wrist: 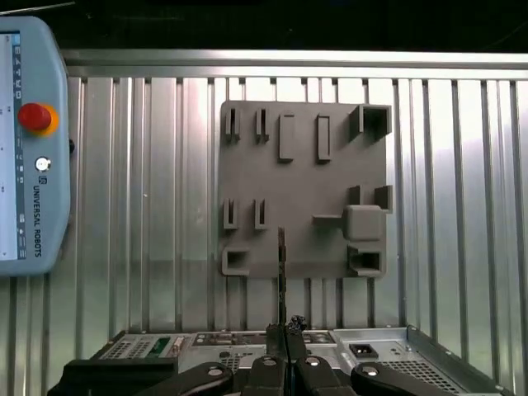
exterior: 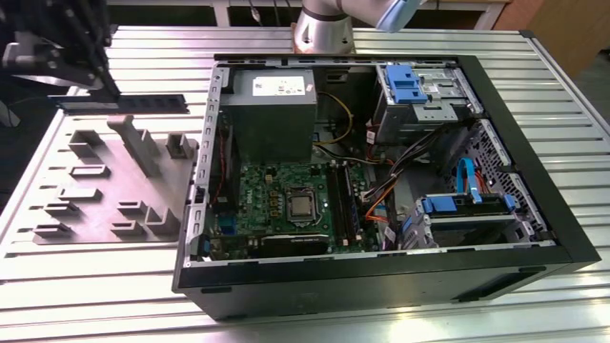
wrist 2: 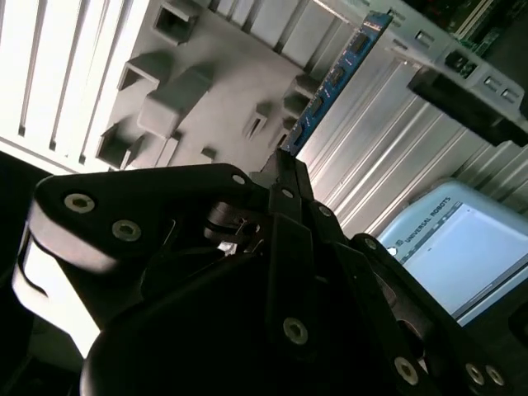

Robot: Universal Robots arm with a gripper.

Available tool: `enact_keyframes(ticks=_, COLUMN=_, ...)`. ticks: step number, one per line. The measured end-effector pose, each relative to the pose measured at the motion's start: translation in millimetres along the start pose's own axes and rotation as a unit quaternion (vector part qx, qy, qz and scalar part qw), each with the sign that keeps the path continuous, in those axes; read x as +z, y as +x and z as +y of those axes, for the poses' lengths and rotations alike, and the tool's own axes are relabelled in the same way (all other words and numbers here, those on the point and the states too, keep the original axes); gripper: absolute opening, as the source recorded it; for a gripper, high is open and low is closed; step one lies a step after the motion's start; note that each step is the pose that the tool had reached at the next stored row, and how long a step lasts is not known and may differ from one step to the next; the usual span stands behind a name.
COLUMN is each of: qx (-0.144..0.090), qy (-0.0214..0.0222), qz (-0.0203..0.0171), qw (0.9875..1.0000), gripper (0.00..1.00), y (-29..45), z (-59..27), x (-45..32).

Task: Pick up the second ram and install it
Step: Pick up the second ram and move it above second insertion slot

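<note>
In the exterior view, my gripper (exterior: 113,96) hangs at the far left, above the grey holder plate (exterior: 105,189). It is shut on the second ram (exterior: 128,104), a dark flat strip held level and clear of the plate. The second wrist view shows the ram (wrist 2: 338,74) as a blue-green strip with black chips, reaching out from the closed fingertips (wrist 2: 285,169). In the first wrist view the ram (wrist: 281,272) appears edge-on over the holder plate (wrist: 305,181), clamped in my gripper (wrist: 285,334). The green motherboard (exterior: 286,200) with its long black sockets (exterior: 341,207) lies inside the open computer case (exterior: 533,207).
The case holds a grey power-supply box (exterior: 271,107), drive cages with blue clips (exterior: 410,82) and loose cables (exterior: 381,204). A teach pendant (wrist: 29,140) lies on the ribbed metal table (exterior: 96,286) left of the plate in the first wrist view. The arm's base (exterior: 322,32) stands behind the case.
</note>
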State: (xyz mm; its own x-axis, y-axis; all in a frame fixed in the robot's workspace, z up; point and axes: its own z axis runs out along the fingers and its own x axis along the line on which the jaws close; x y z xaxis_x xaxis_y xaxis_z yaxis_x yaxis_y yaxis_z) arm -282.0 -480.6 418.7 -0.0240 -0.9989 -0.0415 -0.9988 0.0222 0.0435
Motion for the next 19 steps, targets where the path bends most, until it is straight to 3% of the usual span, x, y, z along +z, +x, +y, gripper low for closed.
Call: enact_keyframes(ticks=19, qx=0.0, qy=0.0, qz=0.0, qw=1.0, gripper=0.11, y=-1.9, z=-86.4, x=-1.1)
